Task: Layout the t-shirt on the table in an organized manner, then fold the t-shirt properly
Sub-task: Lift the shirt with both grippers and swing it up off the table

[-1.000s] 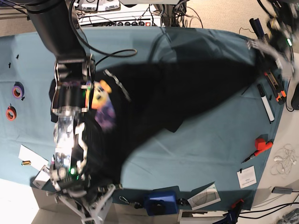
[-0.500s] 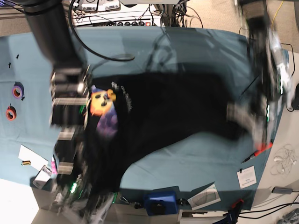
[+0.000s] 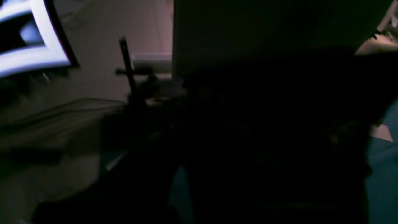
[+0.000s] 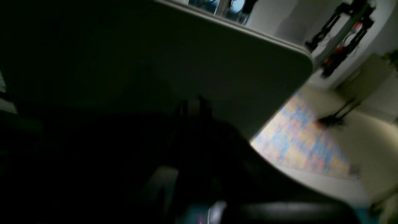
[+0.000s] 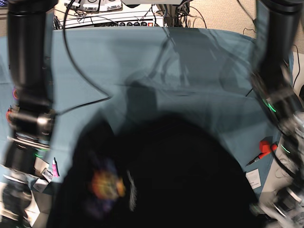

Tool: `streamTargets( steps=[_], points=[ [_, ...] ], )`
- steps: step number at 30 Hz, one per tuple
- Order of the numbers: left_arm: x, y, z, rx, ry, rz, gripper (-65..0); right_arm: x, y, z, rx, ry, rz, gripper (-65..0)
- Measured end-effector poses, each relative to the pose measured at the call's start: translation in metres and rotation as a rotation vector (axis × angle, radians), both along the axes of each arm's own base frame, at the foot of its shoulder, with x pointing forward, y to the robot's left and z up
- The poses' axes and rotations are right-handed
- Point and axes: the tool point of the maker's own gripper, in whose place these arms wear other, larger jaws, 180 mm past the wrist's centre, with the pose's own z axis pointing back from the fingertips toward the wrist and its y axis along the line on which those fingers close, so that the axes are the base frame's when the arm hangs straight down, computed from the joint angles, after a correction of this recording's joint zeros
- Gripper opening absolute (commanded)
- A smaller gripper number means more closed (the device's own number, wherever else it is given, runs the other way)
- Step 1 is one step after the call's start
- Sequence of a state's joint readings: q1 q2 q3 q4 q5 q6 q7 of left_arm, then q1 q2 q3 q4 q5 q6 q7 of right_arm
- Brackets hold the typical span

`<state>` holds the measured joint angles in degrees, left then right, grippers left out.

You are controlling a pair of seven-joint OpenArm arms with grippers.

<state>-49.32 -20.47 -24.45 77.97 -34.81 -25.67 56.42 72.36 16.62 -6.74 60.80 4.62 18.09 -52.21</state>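
Both clenched hands held the blurred black shirt [image 5: 180, 175] spread at lower frame; laying-out step. Next, I judged, lower it flat onto the teal surface [image 5: 199, 66].

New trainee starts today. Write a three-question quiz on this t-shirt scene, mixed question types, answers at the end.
1. True or false: the t-shirt lies flat and neatly spread on the table.
2. The t-shirt's orange print appears in the base view at: A) far edge B) near edge, toward that view's left C) beside the red tool.
3. What colour is the table cover?

Key: 1 false, it is bunched and blurred at the near edge. 2 B. 3 teal.
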Motion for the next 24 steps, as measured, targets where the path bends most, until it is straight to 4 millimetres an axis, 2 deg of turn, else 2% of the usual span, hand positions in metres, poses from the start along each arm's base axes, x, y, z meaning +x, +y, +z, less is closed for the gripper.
streamTargets(
  steps=[3, 7, 9, 11, 13, 15, 16, 18, 21, 22, 24],
  points=[
    [-0.004, 0.009, 0.000, 0.001, 0.013, 0.002, -65.0, -0.008, -0.021, -0.023, 0.048, 0.097, -0.013, -65.0],
    [-0.015, 0.000, -0.018, -0.038, 0.082, -0.078, -65.0, -0.023, -0.038, -0.023, 0.135, 0.161, 0.002, -65.0],
    [-0.023, -0.013, -0.032, -0.048, 0.090, -0.156, -65.0, -0.029, -0.035, -0.033, 0.160, 0.225, 0.034, -65.0],
    [-0.032, -0.024, -0.058, -0.065, 0.151, -0.207, -65.0, -0.034, -0.026, -0.041, 0.165, 0.277, 0.073, -65.0],
    [-0.042, -0.031, -0.082, -0.086, 0.214, -0.248, -65.0, -0.039, -0.017, -0.038, 0.146, 0.289, 0.092, -65.0],
    [-0.050, -0.036, -0.096, -0.108, 0.249, -0.275, -65.0, -0.048, -0.009, -0.028, 0.105, 0.266, 0.101, -65.0],
    [-0.054, -0.037, -0.101, -0.116, 0.257, -0.281, -65.0, -0.053, -0.005, -0.029, 0.084, 0.250, 0.111, -65.0],
    [-0.064, -0.038, -0.112, -0.134, 0.273, -0.296, -65.0, -0.063, 0.004, -0.054, 0.033, 0.267, 0.120, -65.0],
    [-0.084, -0.041, -0.137, -0.122, 0.329, -0.306, -65.0, -0.082, 0.011, -0.121, -0.036, 0.373, 0.107, -65.0],
    [-0.092, -0.043, -0.146, -0.111, 0.346, -0.308, -65.0, -0.089, 0.014, -0.136, -0.051, 0.390, 0.113, -65.0],
    [-0.108, -0.046, -0.161, -0.091, 0.371, -0.314, -65.0, -0.101, 0.019, -0.151, -0.064, 0.381, 0.133, -65.0]
  ],
)
